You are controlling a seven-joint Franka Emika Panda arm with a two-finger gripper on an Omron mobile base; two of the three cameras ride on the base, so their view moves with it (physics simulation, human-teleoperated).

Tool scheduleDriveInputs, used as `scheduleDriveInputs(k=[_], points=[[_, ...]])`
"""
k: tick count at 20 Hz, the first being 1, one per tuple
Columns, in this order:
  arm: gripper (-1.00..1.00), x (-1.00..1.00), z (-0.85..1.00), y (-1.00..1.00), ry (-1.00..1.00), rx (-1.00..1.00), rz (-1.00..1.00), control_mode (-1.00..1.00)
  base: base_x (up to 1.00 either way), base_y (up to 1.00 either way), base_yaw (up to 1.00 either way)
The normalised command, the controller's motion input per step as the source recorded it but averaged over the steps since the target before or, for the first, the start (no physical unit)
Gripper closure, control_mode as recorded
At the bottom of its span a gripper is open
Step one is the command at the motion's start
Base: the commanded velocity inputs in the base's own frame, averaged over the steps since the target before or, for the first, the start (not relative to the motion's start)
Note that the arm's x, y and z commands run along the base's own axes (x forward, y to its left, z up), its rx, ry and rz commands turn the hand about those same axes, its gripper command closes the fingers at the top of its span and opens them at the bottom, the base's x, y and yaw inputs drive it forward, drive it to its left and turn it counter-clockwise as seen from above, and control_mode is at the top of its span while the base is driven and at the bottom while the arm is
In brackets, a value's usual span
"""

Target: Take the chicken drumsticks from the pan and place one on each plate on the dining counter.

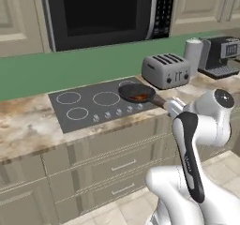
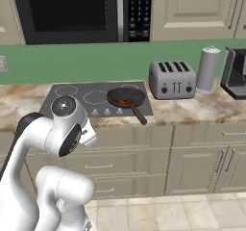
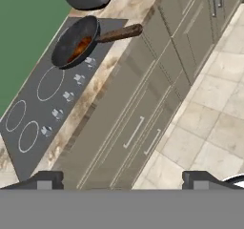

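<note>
Two drumsticks expected: they read as one reddish-brown glazed patch, not separable.
Counter [image 1: 28, 125]: marbled stone, carries the cooktop [image 1: 79, 104].
Pan [image 2: 126, 98]: black, low-sided, on the cooktop's right rear ring, wooden handle toward the room.
Chicken drumsticks [image 3: 81, 46]: inside the pan.
Handling (judged): light, stiff, glaze likely slippery; take hold across the thicker meaty end.
Fingers [image 3: 50, 180]: spread wide, empty, well apart from the pan.
</note>
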Motion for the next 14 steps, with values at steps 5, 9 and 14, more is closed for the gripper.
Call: scheduleDriveInputs(k=[5,9,14], points=[[-1.0,0.0,0.0,0.0,0.0,0.0,0.0,1.0,0.86,-0.23,0.39],[-1.0,0.0,0.0,0.0,0.0,0.0,0.0,1.0,0.45,-0.15,0.31],[-1.0,0.0,0.0,0.0,0.0,0.0,0.0,1.0,0.14,-0.3,0.28]])
